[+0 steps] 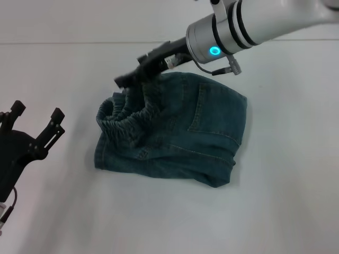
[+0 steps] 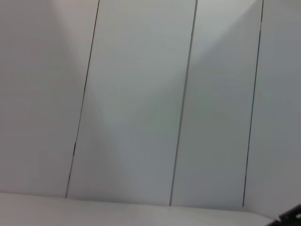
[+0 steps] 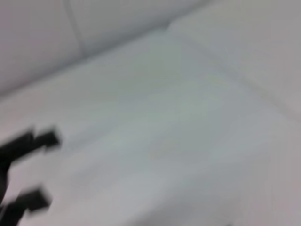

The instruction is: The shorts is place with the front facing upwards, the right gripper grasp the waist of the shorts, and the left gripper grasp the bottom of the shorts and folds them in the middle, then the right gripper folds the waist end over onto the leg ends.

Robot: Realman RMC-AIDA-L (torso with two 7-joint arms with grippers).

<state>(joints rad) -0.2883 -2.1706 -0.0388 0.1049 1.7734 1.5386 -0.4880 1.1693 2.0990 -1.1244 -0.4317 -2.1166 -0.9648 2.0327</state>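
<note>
One fold looks done: your right gripper (image 1: 127,79), fingers open above the shorts (image 1: 175,129) waist at upper centre, must finish; left gripper (image 1: 37,124) idles, fingers apart.

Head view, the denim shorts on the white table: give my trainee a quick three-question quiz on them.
1. True or false: the right gripper is at the elastic waist of the denim shorts.
2. Where is the left gripper? A) gripping a leg hem B) apart from the shorts, on the robot's left C) under the fabric
3. Fill in: the shorts lie on the ___ table.

Key: 1 true; 2 B; 3 white
</note>
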